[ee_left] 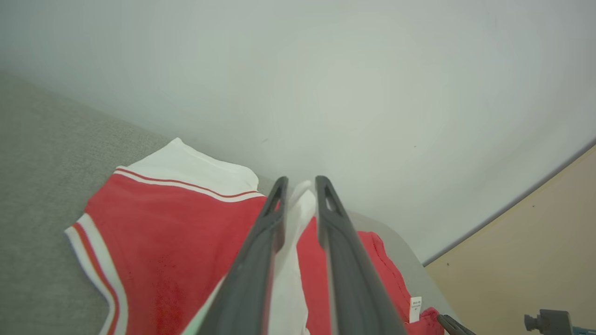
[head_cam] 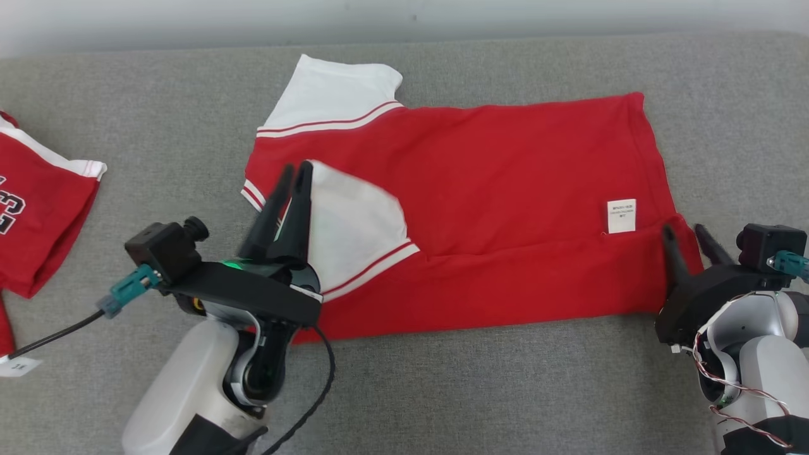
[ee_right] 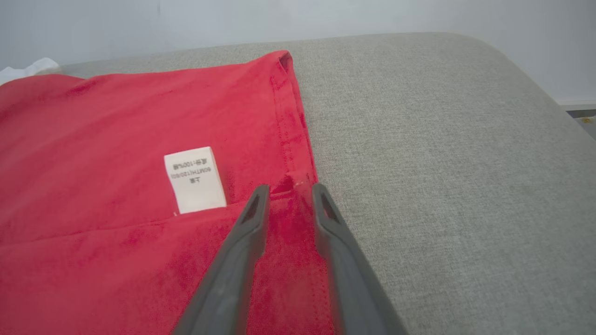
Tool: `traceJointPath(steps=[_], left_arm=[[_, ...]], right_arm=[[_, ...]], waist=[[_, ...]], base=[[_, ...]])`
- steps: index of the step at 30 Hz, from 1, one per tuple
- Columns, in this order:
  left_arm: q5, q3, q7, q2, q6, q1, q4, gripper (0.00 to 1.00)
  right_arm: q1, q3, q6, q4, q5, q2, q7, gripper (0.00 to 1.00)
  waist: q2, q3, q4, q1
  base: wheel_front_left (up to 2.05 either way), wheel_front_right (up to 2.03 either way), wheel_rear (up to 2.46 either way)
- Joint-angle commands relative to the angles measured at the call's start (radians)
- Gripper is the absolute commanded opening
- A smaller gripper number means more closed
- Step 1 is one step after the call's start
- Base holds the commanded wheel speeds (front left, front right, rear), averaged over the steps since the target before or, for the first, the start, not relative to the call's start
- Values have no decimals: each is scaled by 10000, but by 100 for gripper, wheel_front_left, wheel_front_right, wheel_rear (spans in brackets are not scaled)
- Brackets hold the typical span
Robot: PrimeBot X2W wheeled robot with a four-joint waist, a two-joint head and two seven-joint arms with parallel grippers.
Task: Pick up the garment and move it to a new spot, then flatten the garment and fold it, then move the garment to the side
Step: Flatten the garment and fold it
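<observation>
The red garment point(head_cam: 505, 164) with white sleeves lies spread on the grey padded surface point(head_cam: 505, 392), its near long edge folded over onto the body. My left gripper point(head_cam: 297, 169) hovers at the folded-in white sleeve point(head_cam: 354, 227), fingers slightly apart. In the left wrist view the sleeve's white cloth point(ee_left: 291, 260) stands loosely between the parted fingers of the left gripper point(ee_left: 301, 181). My right gripper point(head_cam: 684, 230) is open at the garment's near right hem corner. In the right wrist view the right gripper point(ee_right: 291, 188) straddles red cloth beside the white care label point(ee_right: 195, 179).
Another red garment point(head_cam: 38, 208) with white trim lies at the left edge of the surface. A pale wall point(head_cam: 404, 19) runs behind. The surface's rounded right end point(ee_right: 535, 93) drops off to a beige floor point(ee_left: 535, 260). A black cable point(head_cam: 310, 398) hangs by my left forearm.
</observation>
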State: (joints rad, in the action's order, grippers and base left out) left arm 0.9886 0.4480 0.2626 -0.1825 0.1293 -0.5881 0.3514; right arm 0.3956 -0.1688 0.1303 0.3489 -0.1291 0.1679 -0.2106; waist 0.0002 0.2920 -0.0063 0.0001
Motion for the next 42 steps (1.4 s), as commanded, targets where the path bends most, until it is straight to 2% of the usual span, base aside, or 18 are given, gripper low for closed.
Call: traceJointPath(steps=[1,9,15,19,25,33,34,35,36,42], left_arm=[[-246,-121,39,-3,15,-84,0,100],[-2739,-948,37,-175,14,990,161,100],[-4180,-476,38,-577,-360,2141,991,100],[-4114,-402,-51,-494,-528,2356,1717,100],[-4342,-401,-469,-507,-1228,1935,2994,100],[-4272,-181,-1058,-343,-1262,1723,3915,100],[-4289,-138,-1145,-323,-1296,1709,3999,84],[-4339,-73,-1195,-319,-1282,1732,4068,29],[-4350,-25,-1212,-292,-1261,1778,4112,0],[-4358,125,-1079,-297,-1188,1945,4312,0]], right_arm=[[104,-14,11,18,36,-68,53,100],[-523,-421,11,-299,54,-35,-217,100],[-1279,-706,11,-1026,-27,-109,-723,100],[-1634,-904,11,-1459,-35,-237,-953,100],[-1659,-776,11,-1783,-12,-405,-1208,100],[-1616,-756,11,-1916,-2,-456,-1313,100],[-1647,-802,11,-1919,15,-455,-1311,100],[-1688,-904,11,-1893,85,-453,-1349,100],[-1731,-993,11,-1850,163,-466,-1384,100],[-1529,-1547,11,-1154,829,-674,-1462,100]], waist=[[-2,-76,24,-1],[-2,-820,64,-1],[-2,-1207,49,-1],[-2,-1231,5,-1],[-2,-1080,-193,-1],[-2,-1020,-330,-1],[-2,-1016,-328,-1],[-2,-1009,-322,-1],[-2,-1002,-311,-1],[-2,-941,-218,-1]], base=[[0,0,0],[0,0,0],[0,0,0],[0,0,0],[0,0,0],[0,0,0],[0,0,0],[0,0,0],[0,0,0],[0,0,0]])
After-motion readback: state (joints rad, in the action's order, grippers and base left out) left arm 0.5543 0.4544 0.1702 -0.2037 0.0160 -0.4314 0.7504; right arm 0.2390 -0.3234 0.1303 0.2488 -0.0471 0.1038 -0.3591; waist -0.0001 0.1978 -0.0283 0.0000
